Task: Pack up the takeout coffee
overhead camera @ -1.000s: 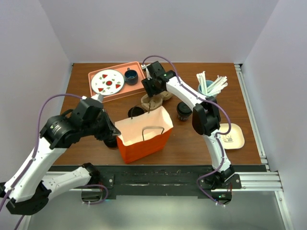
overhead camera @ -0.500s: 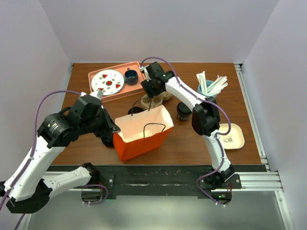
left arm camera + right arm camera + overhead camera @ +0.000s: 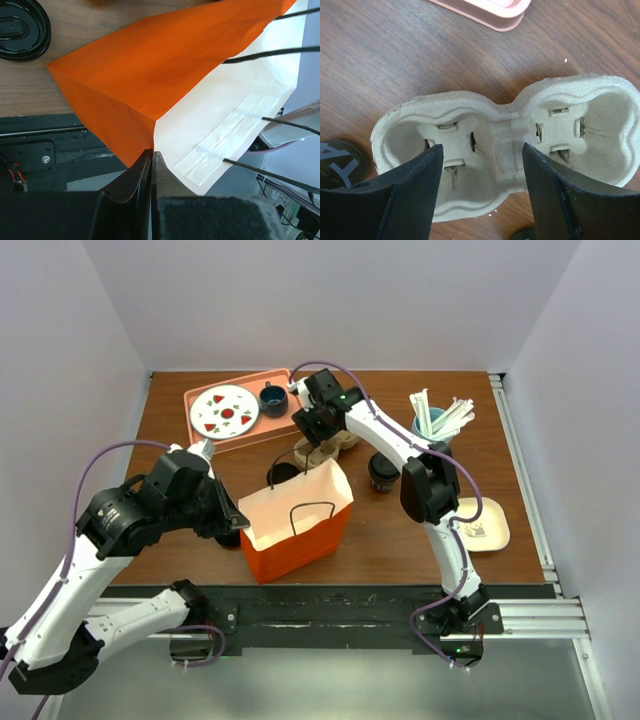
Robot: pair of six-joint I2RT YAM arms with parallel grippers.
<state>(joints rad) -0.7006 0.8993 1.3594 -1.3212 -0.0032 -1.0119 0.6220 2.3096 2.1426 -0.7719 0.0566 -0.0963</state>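
Observation:
The takeout coffee [image 3: 383, 472], a dark cup with a black lid, stands on the table right of the orange paper bag [image 3: 296, 525]. My left gripper [image 3: 240, 524] is shut on the bag's left rim; in the left wrist view its fingertips [image 3: 151, 153] pinch the edge where the orange outside meets the white lining [image 3: 220, 115]. Behind the bag, my right gripper [image 3: 316, 436] hangs open over a two-cup pulp carrier [image 3: 505, 145]. Its fingers [image 3: 420, 190] straddle the carrier's middle without touching it.
A second dark cup [image 3: 283, 473] stands just behind the bag. A loose black lid [image 3: 20, 30] lies left of the bag. A pink tray [image 3: 200, 430] holds a plate and a blue cup. A cup of straws [image 3: 437, 420] and a small plate [image 3: 482, 524] sit on the right.
My left arm has shifted while holding the bag's rim, and the bag has turned a little and stands more upright. The right gripper has stayed over the carrier.

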